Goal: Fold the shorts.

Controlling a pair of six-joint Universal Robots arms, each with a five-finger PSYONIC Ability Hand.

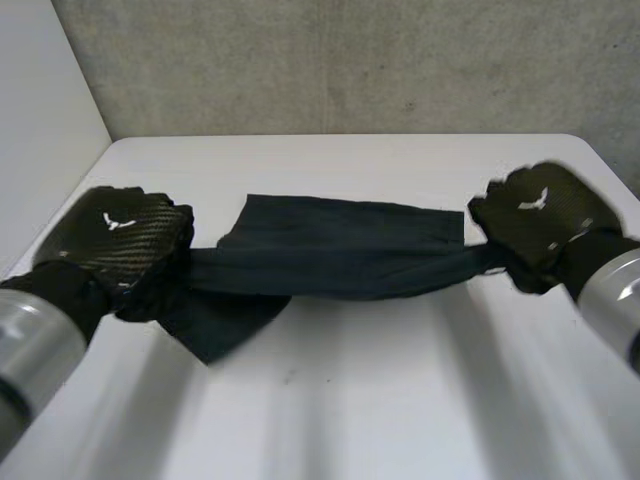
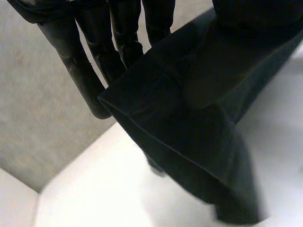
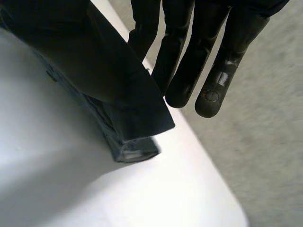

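Nearest the robot, the white table [image 1: 350, 410] lies bare in front of the dark shorts [image 1: 330, 255]. The shorts are stretched crosswise in a taut band over the table's middle, with one loose corner drooping toward the surface at their left end. The left hand [image 1: 115, 240] grips that left end. In its wrist view the fingers [image 2: 90, 75] reach out straight behind the bunched cloth. At the shorts' right end the right hand [image 1: 540, 215] holds the other end, its fingers [image 3: 213, 71] likewise straight beside the fabric, and a hem corner hangs clear of the table. Beyond the shorts stands a grey wall [image 1: 350, 60].
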